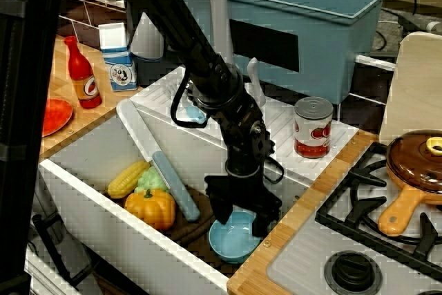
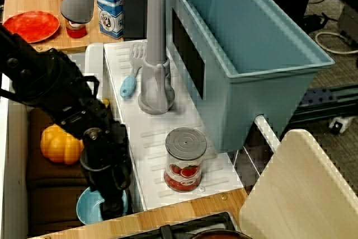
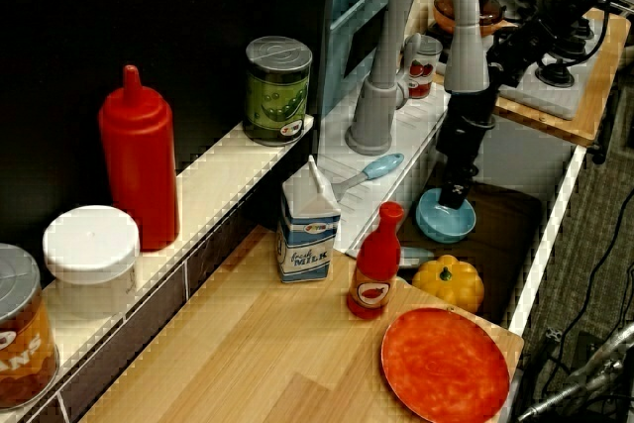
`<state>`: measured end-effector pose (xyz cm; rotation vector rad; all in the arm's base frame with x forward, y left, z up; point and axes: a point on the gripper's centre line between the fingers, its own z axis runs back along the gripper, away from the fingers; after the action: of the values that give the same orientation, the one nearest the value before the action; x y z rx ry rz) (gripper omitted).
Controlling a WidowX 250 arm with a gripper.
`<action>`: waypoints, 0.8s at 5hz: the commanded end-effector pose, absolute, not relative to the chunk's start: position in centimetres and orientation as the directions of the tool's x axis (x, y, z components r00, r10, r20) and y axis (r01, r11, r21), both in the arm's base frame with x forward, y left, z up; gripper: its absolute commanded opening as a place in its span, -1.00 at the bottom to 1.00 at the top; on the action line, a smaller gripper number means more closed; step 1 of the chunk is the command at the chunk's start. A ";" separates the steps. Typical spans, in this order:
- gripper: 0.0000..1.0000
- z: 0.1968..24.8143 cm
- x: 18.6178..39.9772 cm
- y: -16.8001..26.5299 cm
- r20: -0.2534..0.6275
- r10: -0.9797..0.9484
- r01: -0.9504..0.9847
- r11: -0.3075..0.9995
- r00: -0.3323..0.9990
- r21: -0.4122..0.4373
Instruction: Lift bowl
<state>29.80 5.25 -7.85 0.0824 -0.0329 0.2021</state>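
Observation:
The light blue bowl sits low in the sink, at the end nearest the stove. My black gripper points straight down onto it. In the view from the sink's front its fingers stand well apart, with the bowl's inside showing between them, so it looks open. One finger hangs over the bowl's near-stove rim. In the view from above, the wrist covers the bowl's right half and hides the fingertips. Whether the fingers touch the rim I cannot tell.
An orange toy pumpkin, a corn cob and a blue-handled tool lie beside the bowl in the sink. The grey faucet and a tomato can stand behind. A red plate, ketchup bottle and milk carton are on the counter.

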 end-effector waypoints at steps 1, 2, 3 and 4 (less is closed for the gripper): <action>1.00 -6.1 28.8 4.2 0.098 0.151 -0.158 0.985 0.984 0.066; 1.00 -6.4 28.3 3.9 0.098 0.141 -0.148 0.987 0.985 0.066; 1.00 -6.8 28.4 3.8 0.097 0.148 -0.155 0.986 0.984 0.067; 1.00 -7.3 28.8 3.6 0.094 0.155 -0.163 0.984 0.983 0.078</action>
<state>28.12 3.57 -7.88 0.0832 -0.0605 0.1597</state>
